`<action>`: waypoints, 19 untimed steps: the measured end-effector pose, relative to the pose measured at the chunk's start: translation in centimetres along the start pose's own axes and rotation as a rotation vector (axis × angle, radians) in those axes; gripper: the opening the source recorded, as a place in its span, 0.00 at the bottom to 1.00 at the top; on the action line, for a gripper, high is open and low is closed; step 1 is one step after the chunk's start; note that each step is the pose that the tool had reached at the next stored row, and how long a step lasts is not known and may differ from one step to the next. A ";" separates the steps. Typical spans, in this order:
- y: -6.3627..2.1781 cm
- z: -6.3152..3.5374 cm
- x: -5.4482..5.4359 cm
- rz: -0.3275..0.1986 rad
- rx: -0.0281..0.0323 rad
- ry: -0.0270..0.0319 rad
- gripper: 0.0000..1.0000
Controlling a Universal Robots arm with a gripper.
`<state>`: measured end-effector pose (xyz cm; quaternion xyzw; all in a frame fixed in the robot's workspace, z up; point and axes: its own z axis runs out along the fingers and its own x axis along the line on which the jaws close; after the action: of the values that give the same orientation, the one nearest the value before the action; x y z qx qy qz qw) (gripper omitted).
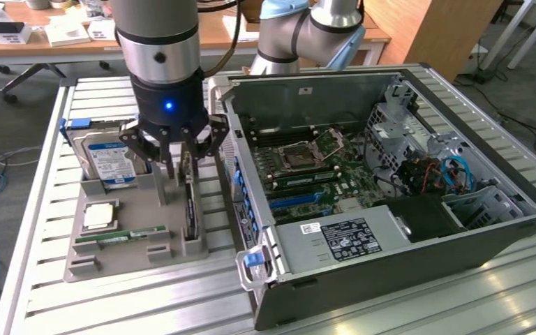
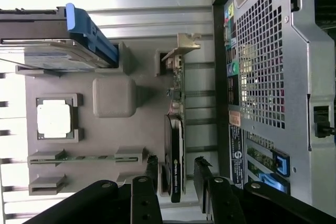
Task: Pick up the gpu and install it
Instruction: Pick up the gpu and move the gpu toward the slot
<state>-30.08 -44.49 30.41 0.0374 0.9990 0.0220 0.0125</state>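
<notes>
On the exterior view's left sits a grey tray [image 1: 119, 262] with the parts. A blue-labelled hard drive [image 1: 108, 157] stands upright at the far end, with a CPU [image 1: 98, 216] and a green memory stick [image 1: 123, 237] standing on its edge nearer the camera. The gpu [image 2: 176, 129] stands edge-on in its slot along the tray side closest to the open PC case [image 1: 389, 265], with its metal bracket [image 2: 181, 45] at the far end. The gripper [image 2: 177, 177] is partly open, one finger either side of the card's dark end with a gap on both sides, gripping nothing.
</notes>
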 end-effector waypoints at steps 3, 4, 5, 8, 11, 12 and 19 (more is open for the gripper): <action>-0.01 0.36 0.0 0.000 0.0000 0.0000 0.41; -0.02 0.38 0.0 0.000 0.0002 0.0002 0.41; -0.02 0.40 0.0 0.000 0.0002 0.0002 0.41; -0.01 0.46 -0.1 0.000 -0.0001 -0.0002 0.41; 0.00 0.48 -0.3 0.000 -0.0001 0.0000 0.41; 0.00 0.49 -0.4 0.000 -0.0001 0.0000 0.41; 0.01 0.63 -0.5 0.000 -0.0011 -0.0001 0.41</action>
<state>-29.59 -44.49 29.79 0.0374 0.9990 0.0226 0.0126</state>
